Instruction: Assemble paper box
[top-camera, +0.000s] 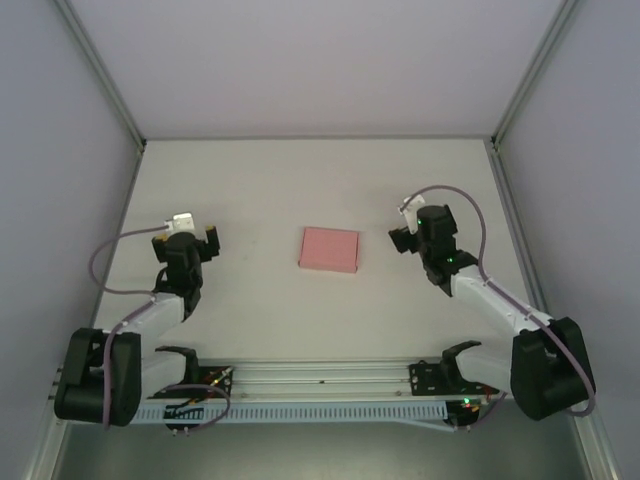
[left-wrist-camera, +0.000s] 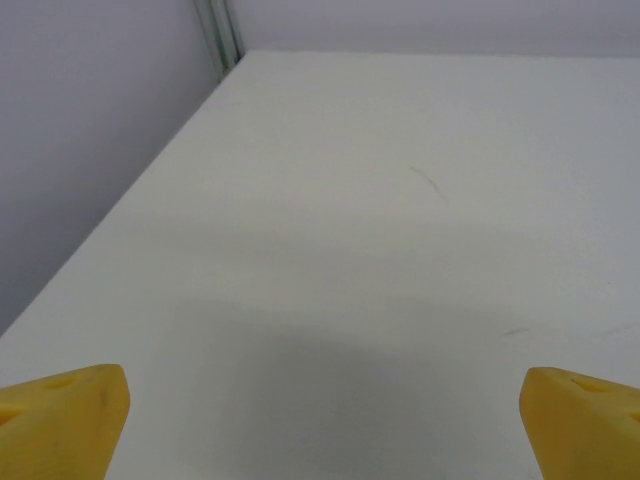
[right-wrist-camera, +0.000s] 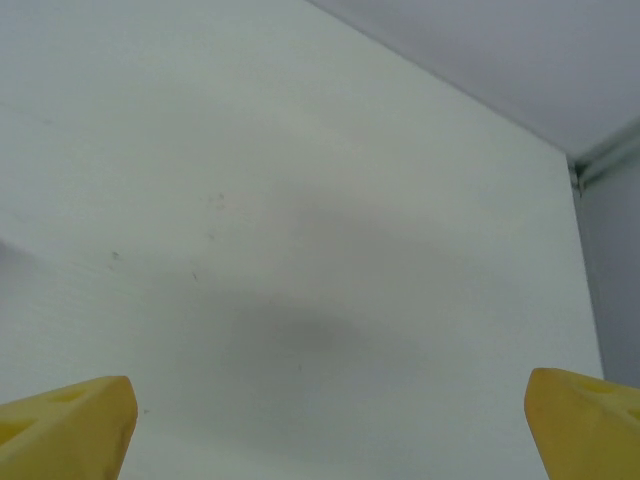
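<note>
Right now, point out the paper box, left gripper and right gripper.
paper box (top-camera: 329, 249), top view, centre of pink face.
left gripper (left-wrist-camera: 322, 400), left wrist view, midway between yellow fingertips.
right gripper (right-wrist-camera: 330, 400), right wrist view, midway between yellow fingertips.

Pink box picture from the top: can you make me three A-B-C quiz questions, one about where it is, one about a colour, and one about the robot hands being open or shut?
1. Where is the paper box? A. leaning on a wall B. flat on the table, in the middle C. on the metal rail
2. What colour are the fingertips? A. yellow B. red C. blue
3. How are the left gripper and right gripper? A. both shut B. both open, empty C. both holding the box
Answers: 1 B, it lies on the white tabletop; 2 A, both wrist views show yellow; 3 B, the fingertips stand wide apart with bare table between.
</note>
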